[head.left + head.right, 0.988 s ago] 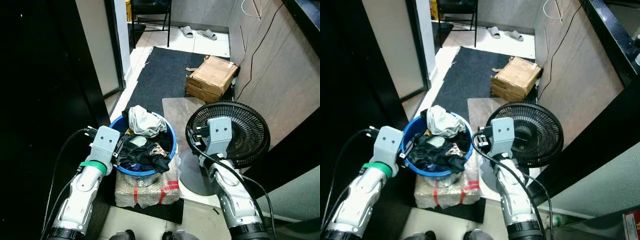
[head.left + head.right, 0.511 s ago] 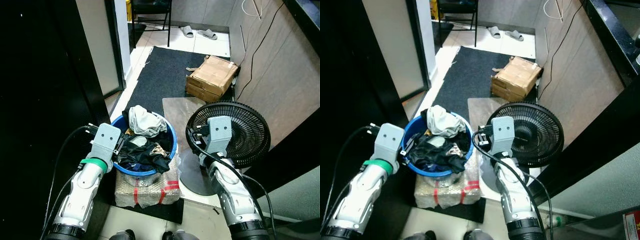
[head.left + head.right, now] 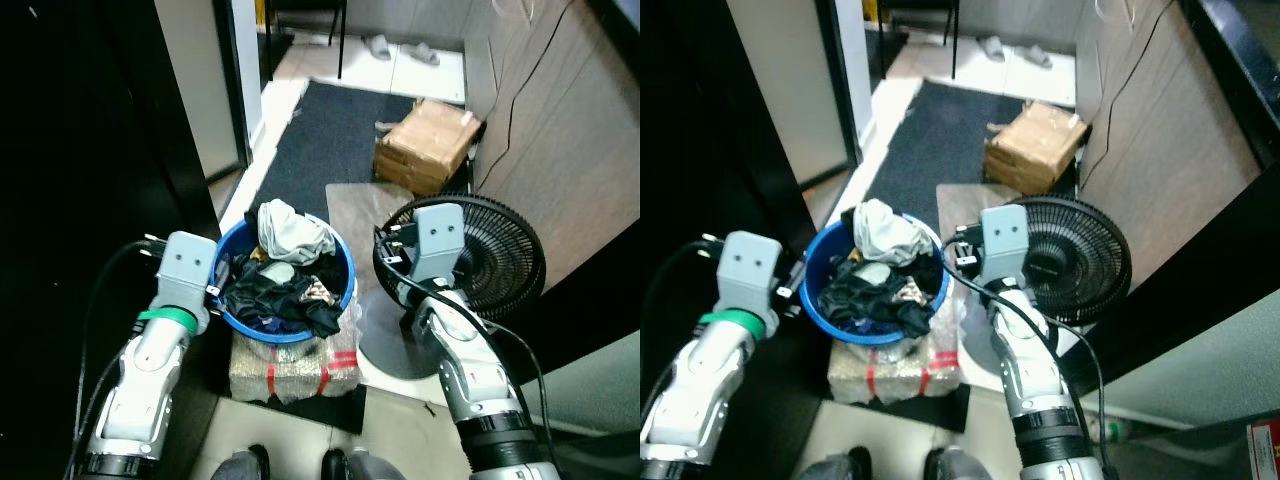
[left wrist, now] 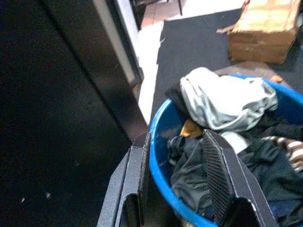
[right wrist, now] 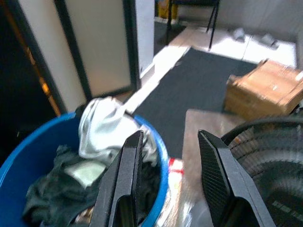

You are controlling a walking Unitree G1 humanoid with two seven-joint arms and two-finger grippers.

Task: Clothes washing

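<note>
Dark mat (image 3: 330, 130) beyond | blue tub (image 4: 158, 142) rim between spread left hand (image 4: 177, 163) fingers | right hand (image 5: 168, 177) spread just beside

A dark grey floor mat (image 3: 335, 150) lies on pale tiles, bearing a brown cardboard box (image 3: 428, 146). Beside it stands a black round fan (image 3: 490, 255); 2 grey slippers (image 3: 398, 47) lie beyond.

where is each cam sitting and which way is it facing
Eye views: on the head, looking down at both silver arms, blue basin of clothes, black fan.
Left wrist view: along the left gripper, fingers astride the basin's rim.
Right wrist view: along the open right gripper, basin and fan beyond.
All share the pale garment.
</note>
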